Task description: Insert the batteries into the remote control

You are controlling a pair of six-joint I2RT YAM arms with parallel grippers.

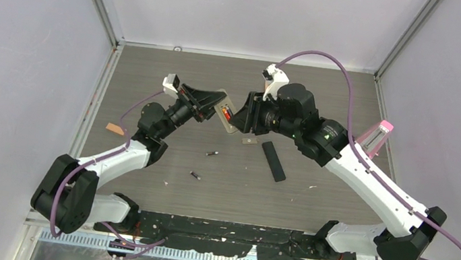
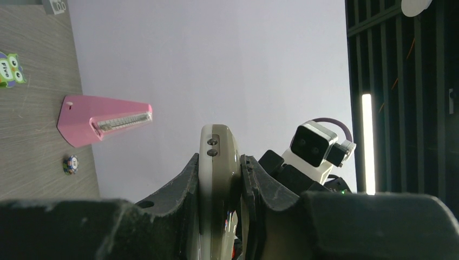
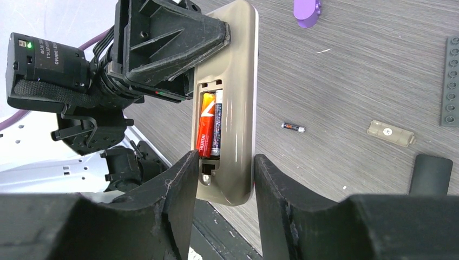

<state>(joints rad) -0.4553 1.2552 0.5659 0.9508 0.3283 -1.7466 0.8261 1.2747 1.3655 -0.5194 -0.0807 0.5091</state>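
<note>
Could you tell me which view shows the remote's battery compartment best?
The right wrist view: the battery compartment faces the camera, two cells seated inside. Top external shows it only as a tiny orange speck; left wrist sees the remote edge-on, compartment hidden.

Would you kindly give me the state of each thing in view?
Beige plastic remote control: held, compartment open.
Orange-red cylindrical battery and dark battery: seated in compartment.
Loose dark battery: lying on grey table.
Small beige battery cover: off, on table.
Left gripper: shut on remote.
Right gripper: shut on remote.
</note>
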